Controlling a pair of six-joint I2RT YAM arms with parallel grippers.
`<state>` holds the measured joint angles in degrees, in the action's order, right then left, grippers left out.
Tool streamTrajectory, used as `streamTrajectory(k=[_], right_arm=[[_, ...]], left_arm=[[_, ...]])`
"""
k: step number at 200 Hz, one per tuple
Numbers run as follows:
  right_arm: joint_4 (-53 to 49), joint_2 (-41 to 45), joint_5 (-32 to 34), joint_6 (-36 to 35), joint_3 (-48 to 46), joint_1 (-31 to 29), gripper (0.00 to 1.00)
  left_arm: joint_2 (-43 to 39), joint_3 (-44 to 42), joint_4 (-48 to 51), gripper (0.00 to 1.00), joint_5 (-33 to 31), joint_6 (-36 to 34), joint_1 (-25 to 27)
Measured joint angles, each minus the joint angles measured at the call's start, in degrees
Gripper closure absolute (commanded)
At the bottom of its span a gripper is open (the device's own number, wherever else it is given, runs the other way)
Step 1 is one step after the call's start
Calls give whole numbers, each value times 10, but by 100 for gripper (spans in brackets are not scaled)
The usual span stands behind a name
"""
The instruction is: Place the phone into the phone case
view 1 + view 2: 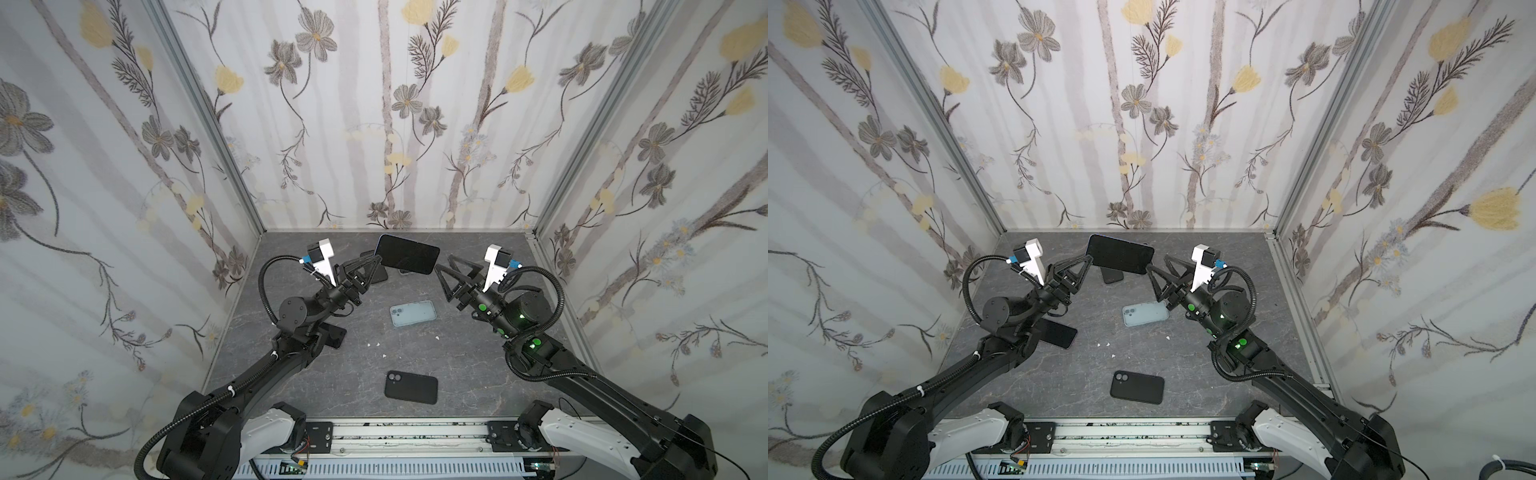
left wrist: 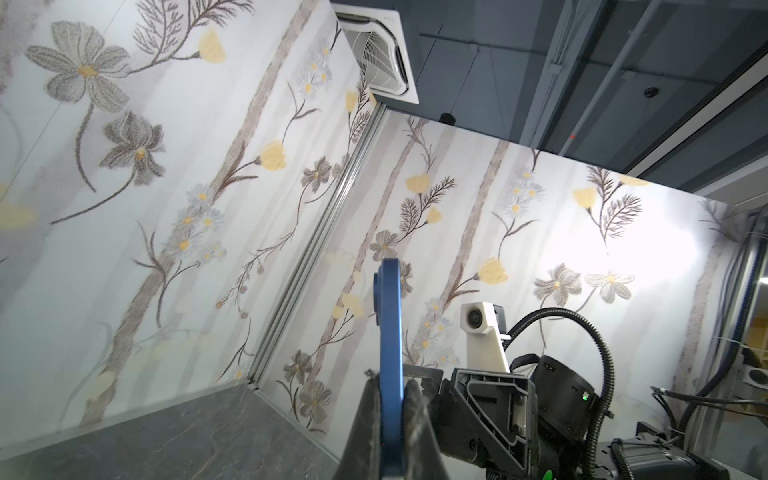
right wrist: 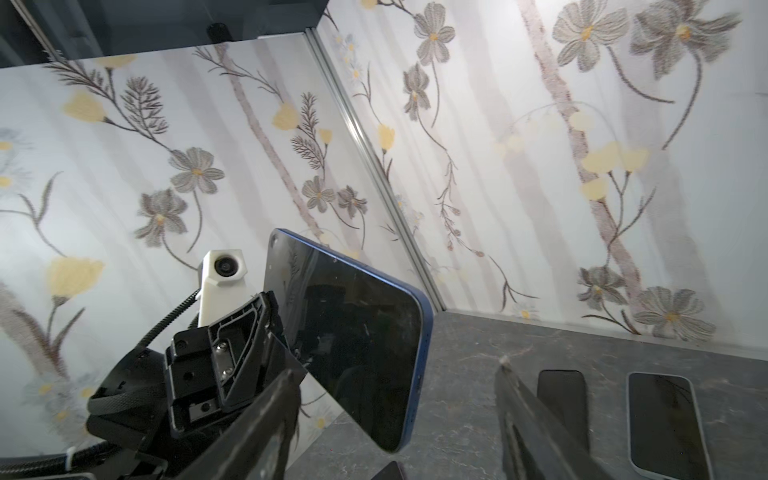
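Progress is early: your left gripper [image 1: 376, 262] pinches the blue phone [image 1: 407, 254] aloft by one end, your right gripper [image 1: 444, 264] gapes empty beside its free end, and the pale-blue phone case [image 1: 413, 313] lies below them, insertion not begun.

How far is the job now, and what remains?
Done: the phone is up off the table. In hand: the left claw is shut on one end; the right claw stands open beside the other. Left: seating it in a case; the pale blue case and black case lie below.
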<state>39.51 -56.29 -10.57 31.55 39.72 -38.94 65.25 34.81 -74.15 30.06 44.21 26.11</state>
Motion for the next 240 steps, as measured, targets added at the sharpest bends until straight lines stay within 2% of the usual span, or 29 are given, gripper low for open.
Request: streamTrajectory(k=[35, 73, 96, 121, 157, 176, 207, 218, 231, 240], right_arm=[[57, -33, -66, 32, 12, 0, 38], [97, -62, -140, 57, 47, 0, 46], [132, -71, -181, 74, 54, 0, 61], [153, -77, -200, 89, 60, 0, 66], [159, -83, -218, 100, 70, 0, 91], [168, -83, -234, 104, 73, 0, 100], [163, -80, -238, 104, 76, 1, 100], [159, -78, -234, 104, 78, 1, 100], [146, -74, -230, 104, 83, 1, 100], [129, -68, -228, 100, 85, 2, 100]], left_arm=[[5, -7, -95, 100, 3, 43, -1], [5, -7, -143, 100, 15, 64, -1], [5, -8, -155, 100, 17, 70, -1], [5, -9, -157, 100, 17, 73, -1], [5, -9, -170, 100, 17, 82, -1], [4, -9, -173, 100, 16, 89, -3], [3, -6, -169, 100, 17, 89, -3], [2, 4, -151, 69, 19, 88, -5], [0, 19, -116, 61, 21, 73, -8], [-4, 27, -86, 49, 19, 66, -12]])
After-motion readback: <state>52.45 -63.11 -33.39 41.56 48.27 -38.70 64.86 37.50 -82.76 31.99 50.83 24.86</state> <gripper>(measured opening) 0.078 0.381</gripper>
